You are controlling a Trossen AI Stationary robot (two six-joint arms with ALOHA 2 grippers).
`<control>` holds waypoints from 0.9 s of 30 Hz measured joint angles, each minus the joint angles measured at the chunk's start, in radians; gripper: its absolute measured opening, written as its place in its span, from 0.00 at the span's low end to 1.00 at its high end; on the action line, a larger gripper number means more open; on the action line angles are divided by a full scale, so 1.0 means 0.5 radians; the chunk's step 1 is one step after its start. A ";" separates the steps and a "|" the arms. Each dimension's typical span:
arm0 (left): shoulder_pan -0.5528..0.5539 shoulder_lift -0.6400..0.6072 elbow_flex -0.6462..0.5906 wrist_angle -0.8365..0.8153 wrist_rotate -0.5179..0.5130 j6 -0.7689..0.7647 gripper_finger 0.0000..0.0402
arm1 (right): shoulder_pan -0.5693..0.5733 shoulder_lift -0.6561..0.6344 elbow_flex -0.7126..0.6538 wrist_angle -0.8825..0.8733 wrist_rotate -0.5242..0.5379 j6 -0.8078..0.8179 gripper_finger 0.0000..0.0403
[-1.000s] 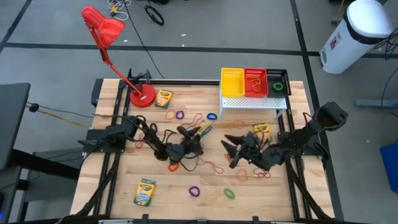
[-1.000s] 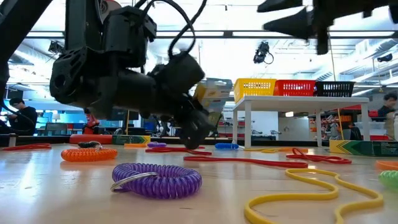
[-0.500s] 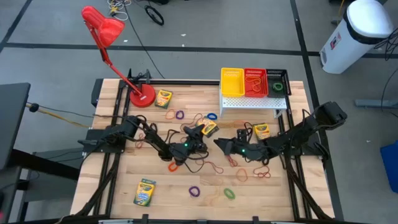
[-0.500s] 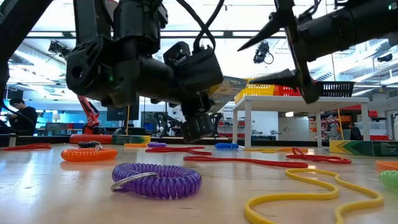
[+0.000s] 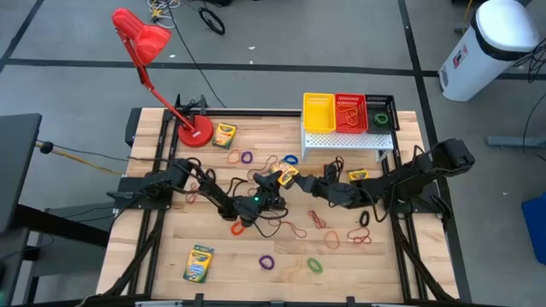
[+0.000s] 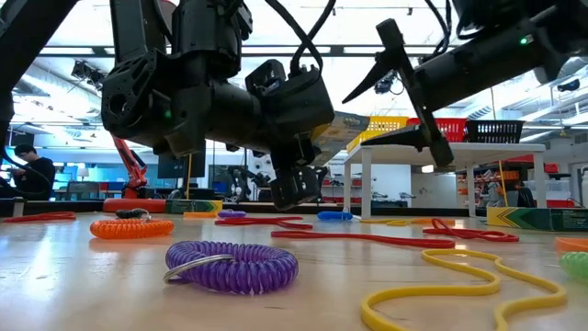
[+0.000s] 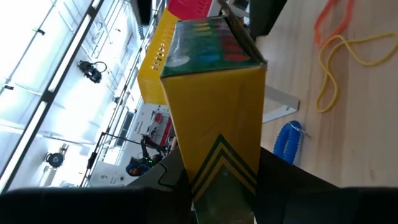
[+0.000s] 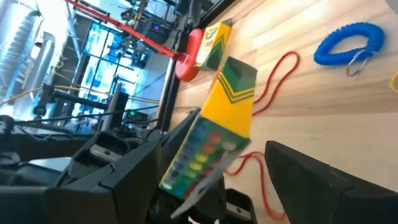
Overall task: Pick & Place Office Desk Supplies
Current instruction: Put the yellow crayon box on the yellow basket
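L gripper (image 5: 277, 180) clamps a crayon box (image 5: 286, 176) near the white shelf (image 5: 345, 142); R gripper (image 5: 309, 187), fingers wide & empty, flanks it.

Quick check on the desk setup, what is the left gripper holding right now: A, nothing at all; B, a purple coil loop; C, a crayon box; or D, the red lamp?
C: the left gripper is shut on a yellow-green crayon box, lifted off the table, while the open right gripper reaches toward it.
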 joint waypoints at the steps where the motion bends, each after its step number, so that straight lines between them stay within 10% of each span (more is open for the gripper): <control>1: 0.005 0.000 0.000 0.001 0.002 0.000 0.31 | -0.012 0.005 0.000 0.004 -0.024 0.031 0.74; 27: -0.008 -0.004 0.009 -0.040 0.024 0.005 0.34 | -0.088 0.216 0.237 -0.070 -0.112 -0.041 0.43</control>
